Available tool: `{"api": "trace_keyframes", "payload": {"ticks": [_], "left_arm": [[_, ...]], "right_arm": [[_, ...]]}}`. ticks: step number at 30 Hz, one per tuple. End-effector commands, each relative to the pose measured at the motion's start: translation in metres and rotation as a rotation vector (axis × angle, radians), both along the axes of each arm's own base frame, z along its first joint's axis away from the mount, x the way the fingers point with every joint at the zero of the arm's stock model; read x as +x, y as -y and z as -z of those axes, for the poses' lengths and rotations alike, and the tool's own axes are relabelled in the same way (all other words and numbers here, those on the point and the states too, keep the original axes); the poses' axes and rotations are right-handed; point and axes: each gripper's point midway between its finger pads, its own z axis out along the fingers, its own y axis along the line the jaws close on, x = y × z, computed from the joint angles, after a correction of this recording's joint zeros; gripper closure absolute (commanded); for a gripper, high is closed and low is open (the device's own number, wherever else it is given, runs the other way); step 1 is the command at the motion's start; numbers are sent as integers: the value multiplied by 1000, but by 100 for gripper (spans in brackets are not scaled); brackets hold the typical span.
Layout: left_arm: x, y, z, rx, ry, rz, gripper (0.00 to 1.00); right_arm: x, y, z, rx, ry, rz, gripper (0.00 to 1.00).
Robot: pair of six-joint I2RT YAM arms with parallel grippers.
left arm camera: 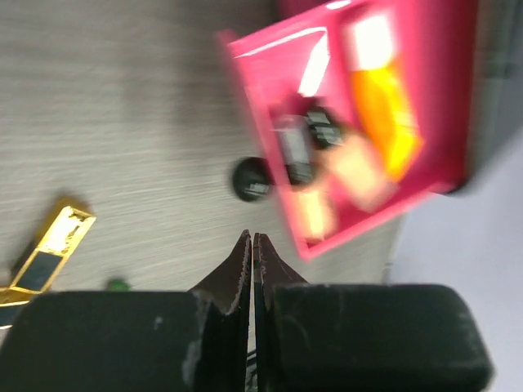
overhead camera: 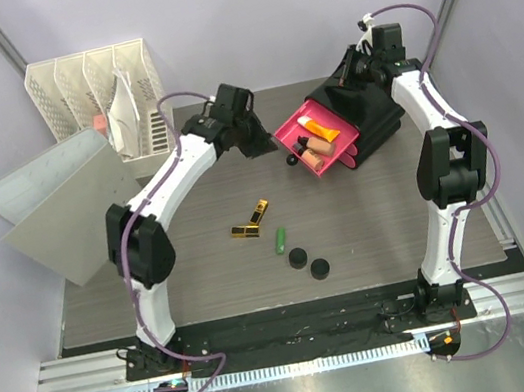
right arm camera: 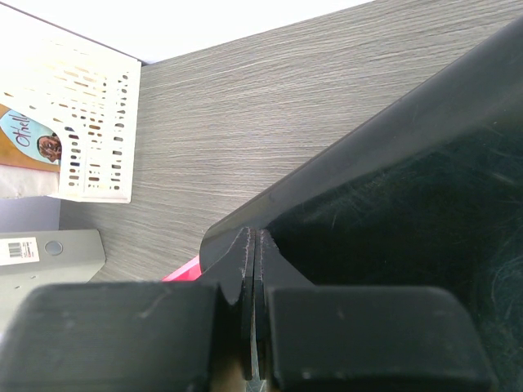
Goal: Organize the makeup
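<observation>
Seeing the left gripper (left arm camera: 252, 245) and right gripper (right arm camera: 253, 245) closed on nothing, we judge the lipsticks (overhead camera: 259, 211) at the middle of the desk (overhead camera: 391, 234) light, rigid and slick, best pinched across their narrow sides.

"How many lipsticks (overhead camera: 262, 212)?"
"Two, gold and black. Green stick (overhead camera: 280, 240): just one."
"Black discs (overhead camera: 298, 258)?"
"Two. Also one small black ball (overhead camera: 291, 161)."
"And the pink drawer (overhead camera: 290, 126)?"
"One drawer. In it there's one orange tube (overhead camera: 319, 128) and, as far as I can tell, two beige bottles (overhead camera: 316, 152)."
"The bigger things?"
"One black box (overhead camera: 376, 113), one white file rack (overhead camera: 89, 79) and two robot arms (overhead camera: 164, 188)."
</observation>
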Motion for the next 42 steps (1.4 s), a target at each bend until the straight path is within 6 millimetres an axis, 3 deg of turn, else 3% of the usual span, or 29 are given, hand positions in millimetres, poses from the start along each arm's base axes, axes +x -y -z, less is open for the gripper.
{"api": "trace_keyframes", "payload": {"ticks": [1, 3, 13, 18, 21, 28, 35, 42], "left_arm": [[-11, -8, 45, 126, -170, 10, 100], [-11, -4, 61, 129, -225, 6, 100], [9, 40, 85, -7, -307, 31, 100], [24, 63, 58, -111, -214, 60, 100], [32, 71, 32, -161, -117, 78, 100], [42, 85, -3, -250, 17, 91, 100], [54, 98, -9, -314, 47, 87, 100], [67, 118, -37, -398, 107, 95, 100]], "right_arm": [[-50, 13, 108, -89, -375, 34, 99], [-50, 13, 106, -90, -371, 34, 99], [-51, 13, 107, -90, -373, 33, 99], [-52, 13, 107, -91, -374, 31, 99], [-52, 13, 107, -90, -375, 31, 99], [-52, 13, 108, -90, -375, 31, 99], [-51, 13, 109, -90, -378, 31, 99], [-51, 13, 110, -87, -380, 32, 99]]}}
